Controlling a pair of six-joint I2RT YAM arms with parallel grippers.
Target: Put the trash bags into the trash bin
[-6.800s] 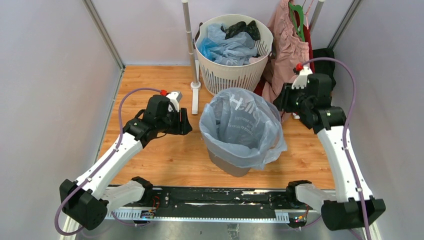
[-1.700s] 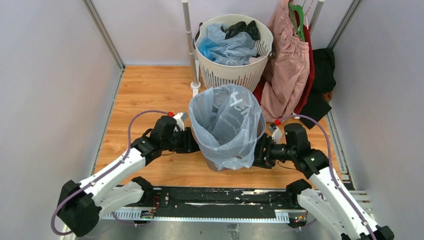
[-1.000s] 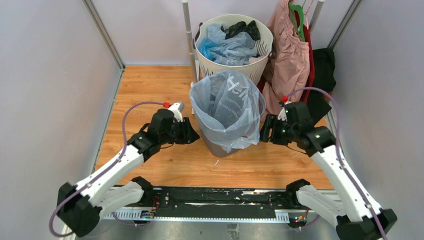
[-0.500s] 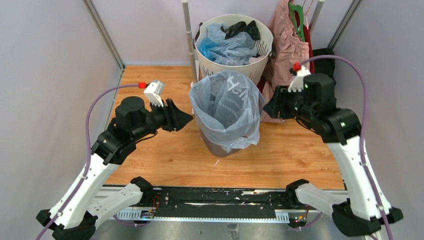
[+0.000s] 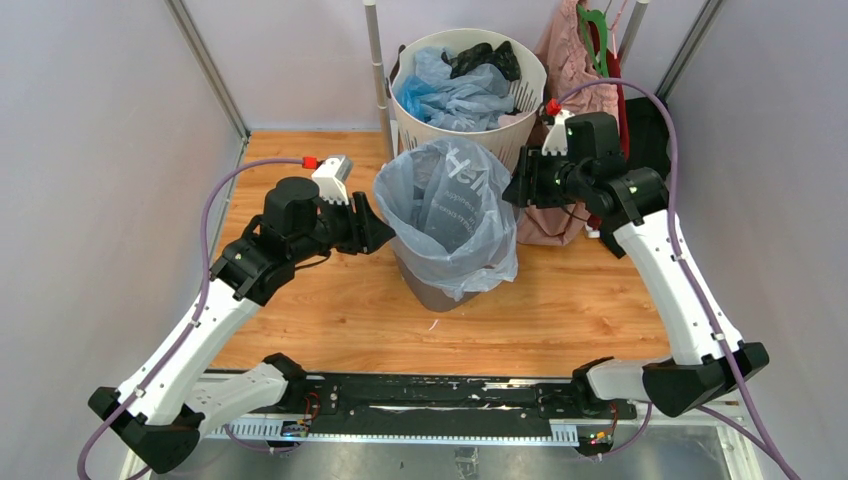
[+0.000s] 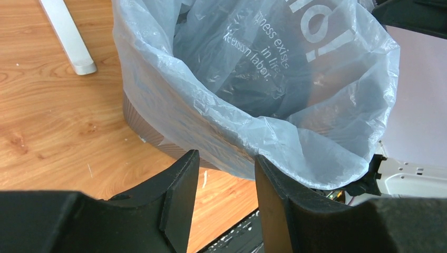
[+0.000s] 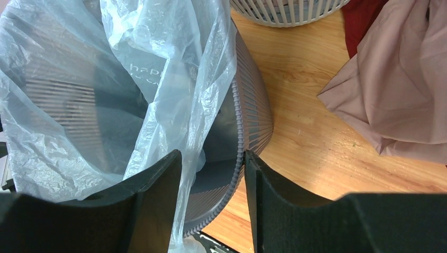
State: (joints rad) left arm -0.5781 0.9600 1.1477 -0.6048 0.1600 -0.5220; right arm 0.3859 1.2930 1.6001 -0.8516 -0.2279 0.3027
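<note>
Bag (image 5: 450,215) lines the bin (image 5: 432,293), which stands between our two claws.

We see the bag's mouth folded out over the bin's rim, the bin in the middle of the floor. The left claw (image 5: 375,232) is just left of it and the right claw (image 5: 512,190) at its far right corner. Our left claw's jaws are half parted and hold nothing; the folded rim runs across just beyond the tips. Our right claw's jaws are also parted. From its wrist a loose flap of bag hangs into the gap, though we cannot tell whether it touches a finger. We judge the right claw nearer its hold: the film lies straight ahead, and the flap rises upright inside the right wall. More bags sit in the basket (image 5: 460,150) beyond.
</note>
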